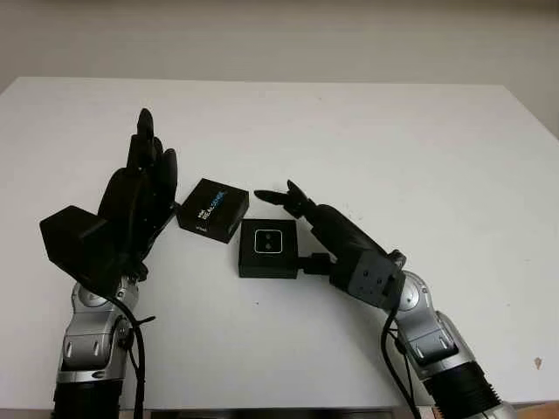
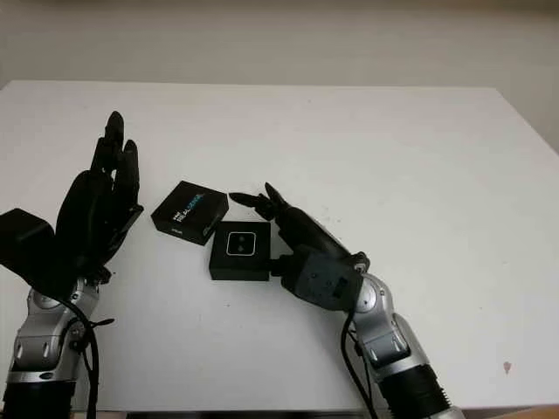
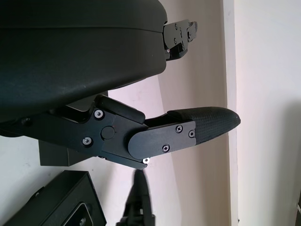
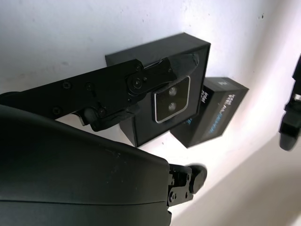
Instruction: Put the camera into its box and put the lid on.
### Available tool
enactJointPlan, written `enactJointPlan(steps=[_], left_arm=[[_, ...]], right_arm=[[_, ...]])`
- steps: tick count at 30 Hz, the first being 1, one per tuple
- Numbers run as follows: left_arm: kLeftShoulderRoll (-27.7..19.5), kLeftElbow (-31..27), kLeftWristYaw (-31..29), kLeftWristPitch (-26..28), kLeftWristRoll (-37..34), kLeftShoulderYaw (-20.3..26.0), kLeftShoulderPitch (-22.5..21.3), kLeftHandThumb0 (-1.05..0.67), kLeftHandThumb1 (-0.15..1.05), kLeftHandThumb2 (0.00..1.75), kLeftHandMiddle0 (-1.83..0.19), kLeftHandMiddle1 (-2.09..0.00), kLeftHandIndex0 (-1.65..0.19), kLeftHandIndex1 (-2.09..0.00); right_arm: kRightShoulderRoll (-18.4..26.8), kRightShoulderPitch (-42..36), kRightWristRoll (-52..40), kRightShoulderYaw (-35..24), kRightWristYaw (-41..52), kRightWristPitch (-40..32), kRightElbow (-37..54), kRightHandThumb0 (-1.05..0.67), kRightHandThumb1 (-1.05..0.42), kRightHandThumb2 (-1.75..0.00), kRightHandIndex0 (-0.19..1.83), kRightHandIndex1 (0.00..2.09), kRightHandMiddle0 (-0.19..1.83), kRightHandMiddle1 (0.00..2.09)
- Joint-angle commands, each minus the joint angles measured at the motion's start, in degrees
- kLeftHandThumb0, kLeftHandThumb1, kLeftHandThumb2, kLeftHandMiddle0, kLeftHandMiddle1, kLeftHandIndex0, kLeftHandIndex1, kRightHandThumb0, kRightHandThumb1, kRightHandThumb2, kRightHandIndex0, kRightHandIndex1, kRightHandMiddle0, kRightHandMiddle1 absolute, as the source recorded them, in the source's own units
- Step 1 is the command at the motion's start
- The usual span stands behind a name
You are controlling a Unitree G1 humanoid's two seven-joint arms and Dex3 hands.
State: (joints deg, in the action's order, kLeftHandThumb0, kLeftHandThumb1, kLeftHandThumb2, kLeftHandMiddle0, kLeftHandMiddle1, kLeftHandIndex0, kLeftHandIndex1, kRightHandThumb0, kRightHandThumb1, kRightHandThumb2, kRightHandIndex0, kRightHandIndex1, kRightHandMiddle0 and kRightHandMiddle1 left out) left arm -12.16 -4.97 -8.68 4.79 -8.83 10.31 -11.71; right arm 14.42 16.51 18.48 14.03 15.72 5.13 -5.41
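the camera [image 1: 267, 242] is seated in its box [image 1: 268, 264], touched by the open right hand [image 1: 301, 209]. the lid [image 1: 213, 209] is found nearer the open left hand [image 1: 140, 196], just beside it.

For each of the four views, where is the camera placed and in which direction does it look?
Left eye view: on the head, looking down at the white table; both arms show, box and lid between them.
Right eye view: same head, slightly aside; same scene.
Left wrist view: at the left hand, open, facing along its fingers over the table.
Right wrist view: at the right hand, open, facing the box.
Shared: both wrist views show box and lid.
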Motion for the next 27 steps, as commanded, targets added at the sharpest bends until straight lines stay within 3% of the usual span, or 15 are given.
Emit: enactJointPlan(steps=[1,6,10,13,16,19,21,27], left_arm=[[-0.4,-0.8,-0.1,0.0,0.1,0.1,0.5,-0.75,1.05,0.62,0.19,0.00,0.19,0.00],[-0.7,-0.1,0.0,-1.3,0.1,0.7,-0.1,-0.74,1.05,0.61,0.19,0.00,0.19,0.00],[-1.3,1.2,0.8,-3.4,0.6,1.8,-1.5,-0.66,1.05,0.50,0.15,-0.05,0.13,-0.04],[-3.7,2.9,0.6,-4.4,1.5,2.6,-4.0,-0.59,1.05,0.31,-0.05,-0.11,-0.02,-0.11],[-11.1,7.0,-1.6,-7.2,8.3,0.9,-7.1,-0.56,1.05,0.18,-0.32,-0.13,-0.19,-0.18],[-21.7,12.5,-8.9,-11.5,16.3,-3.4,-11.5,-0.64,0.99,0.08,-0.34,-0.08,-0.27,-0.20],[-26.3,16.8,-12.9,-15.4,20.2,-6.5,-15.4,-0.70,0.95,0.05,-0.30,-0.06,-0.27,-0.18],[-31.0,25.8,-20.9,-22.4,25.8,-13.7,-24.1,-0.75,0.89,0.04,-0.06,-0.01,-0.08,-0.05]], right_arm=[[0.5,0.6,-0.5,-1.2,-0.9,1.0,1.5,-0.61,-0.97,-0.06,-0.19,0.00,-0.16,0.07],[-1.3,1.4,-4.6,-5.2,-3.5,0.5,3.5,-0.58,-0.95,-0.05,-0.19,0.00,-0.16,0.06],[-3.1,2.0,-9.0,-8.3,-4.3,-3.7,5.8,-0.60,-0.98,-0.06,-0.16,0.02,-0.13,0.07],[-5.3,2.4,-13.7,-10.9,-5.1,-5.6,6.5,-0.52,-0.99,-0.06,-0.14,0.03,-0.11,0.08],[-6.1,3.6,-16.4,-12.5,-5.7,-6.2,5.3,-0.53,-1.02,-0.07,-0.13,0.04,-0.12,0.07],[-6.5,4.5,-18.6,-14.0,-6.0,-8.5,4.9,-0.59,-1.04,-0.07,-0.12,0.05,-0.11,0.07],[-6.8,4.8,-20.2,-14.8,-6.1,-10.0,5.1,-0.60,-1.05,-0.07,-0.13,0.05,-0.11,0.07],[-8.1,5.9,-25.4,-17.6,-6.7,-13.8,5.0,-0.66,-1.05,-0.16,-0.08,0.07,-0.06,0.10]])
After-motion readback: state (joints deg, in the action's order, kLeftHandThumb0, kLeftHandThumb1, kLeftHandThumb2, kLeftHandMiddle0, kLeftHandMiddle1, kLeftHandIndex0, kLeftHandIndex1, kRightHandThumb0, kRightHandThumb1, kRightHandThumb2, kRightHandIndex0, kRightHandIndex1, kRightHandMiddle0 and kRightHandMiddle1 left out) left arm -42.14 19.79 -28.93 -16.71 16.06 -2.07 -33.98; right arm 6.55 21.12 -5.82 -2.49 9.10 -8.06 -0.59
